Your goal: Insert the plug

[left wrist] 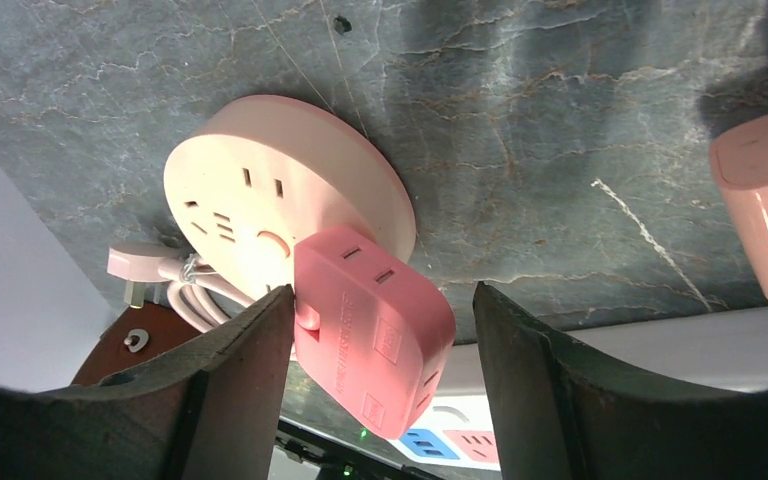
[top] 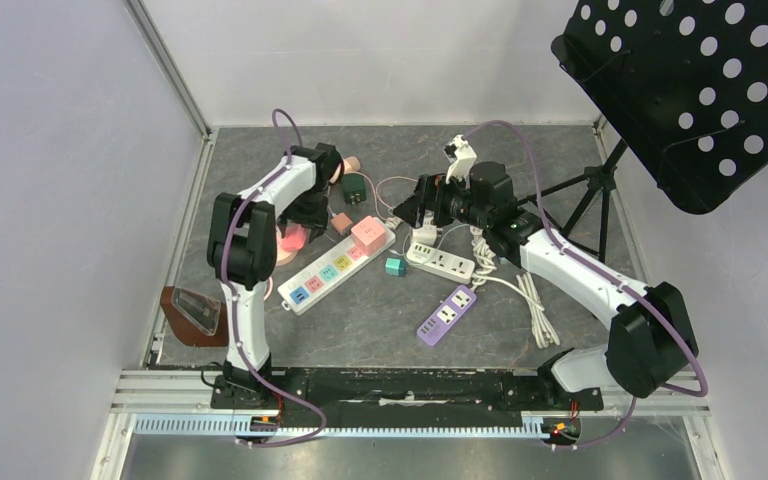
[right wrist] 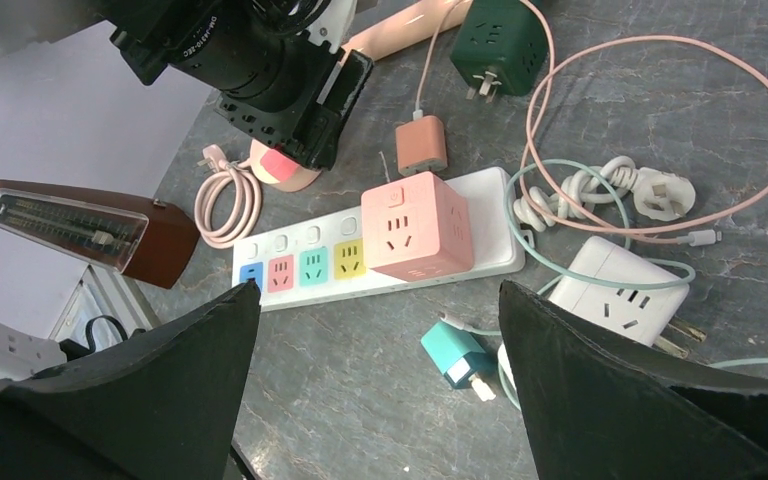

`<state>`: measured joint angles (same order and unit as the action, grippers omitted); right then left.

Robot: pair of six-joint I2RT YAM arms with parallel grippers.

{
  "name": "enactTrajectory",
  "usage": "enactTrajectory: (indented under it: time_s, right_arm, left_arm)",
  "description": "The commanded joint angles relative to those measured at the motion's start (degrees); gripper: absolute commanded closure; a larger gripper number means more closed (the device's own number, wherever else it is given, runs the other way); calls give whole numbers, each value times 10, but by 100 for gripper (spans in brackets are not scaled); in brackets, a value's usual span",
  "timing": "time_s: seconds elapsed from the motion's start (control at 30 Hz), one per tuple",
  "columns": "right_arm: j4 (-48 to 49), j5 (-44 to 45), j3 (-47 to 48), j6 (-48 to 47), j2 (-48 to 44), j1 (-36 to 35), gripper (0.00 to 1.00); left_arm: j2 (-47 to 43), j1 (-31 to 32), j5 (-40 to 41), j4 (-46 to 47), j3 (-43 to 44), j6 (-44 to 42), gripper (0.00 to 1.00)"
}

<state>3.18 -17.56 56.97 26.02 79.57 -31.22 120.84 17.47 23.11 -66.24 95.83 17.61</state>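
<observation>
Left pincer (left wrist: 382, 295) is released, straddling the pink adapter (left wrist: 370, 330), which sits on the round socket (left wrist: 250, 190) on the tabletop (left wrist: 560, 150); you can't tell if it's fully home. Right pincer (right wrist: 378, 290) hangs spread, well apart, likely keeping clear.

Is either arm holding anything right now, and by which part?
Nothing. The right tool is open; the pink adapter sits unclamped in the open left tool.

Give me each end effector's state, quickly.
Left end effector: open, straddling the pink adapter, not clamped.
Right end effector: open, holding nothing.
</observation>
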Motion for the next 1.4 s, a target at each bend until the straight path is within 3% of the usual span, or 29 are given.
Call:
enactTrajectory:
  time_s: [0.0,0.33,0.53,0.77,1.17,1.37]
  right_arm:
    - [36,-13,16,1,8,-6,8]
    - [20,0,126,-5,125,-90,2]
    - [46,-36,240,99,263,-120,2]
    - [46,-29,357,205,405,-161,2]
    - [-24,49,485,269,535,-184,20]
    - [-22,68,487,272,555,-183,17]
  left_arm:
    - [-55,-9,-33,7,10,-4,28]
    - [-153,-71,-107,47,-15,-6,23]
    - [-219,-153,-257,162,-136,51,25]
    - [-256,-229,-368,281,-244,109,28]
    - [-256,-281,-381,272,-251,96,43]
    - [-268,-288,-383,275,-281,88,45]
